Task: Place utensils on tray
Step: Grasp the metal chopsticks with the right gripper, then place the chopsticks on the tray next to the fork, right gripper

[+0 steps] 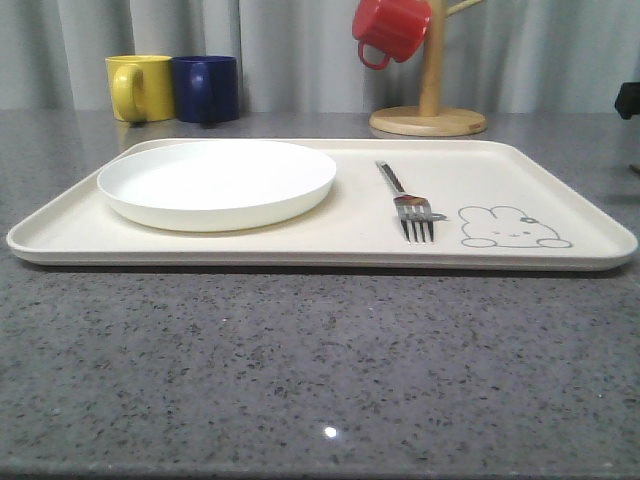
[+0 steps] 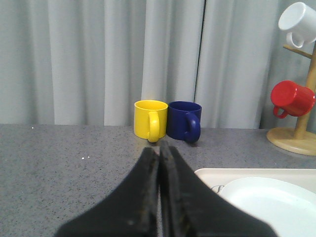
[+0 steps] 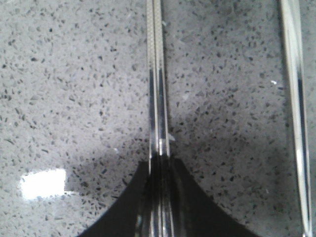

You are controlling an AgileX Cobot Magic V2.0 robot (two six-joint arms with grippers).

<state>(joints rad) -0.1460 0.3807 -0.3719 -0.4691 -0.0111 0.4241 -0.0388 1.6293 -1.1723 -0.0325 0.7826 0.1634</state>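
The cream tray point(image 1: 300, 240) lies across the grey counter, with a silver fork point(image 1: 405, 200) on it beside the rabbit drawing. In the right wrist view my right gripper point(image 3: 160, 160) is shut on a pair of flat silver chopsticks point(image 3: 157, 74), which run straight out from the fingers over the speckled counter. Another slim silver utensil handle point(image 3: 295, 89) lies on the counter beside them. My left gripper point(image 2: 159, 148) is shut with nothing in it, hovering over the counter just off a corner of the tray point(image 2: 222, 174).
A round white plate point(image 1: 217, 182) takes up the left half of the tray. Behind it stand a yellow mug point(image 1: 140, 87) and a blue mug point(image 1: 207, 88). A wooden mug stand point(image 1: 428, 118) with a red mug point(image 1: 392, 28) is at the back right.
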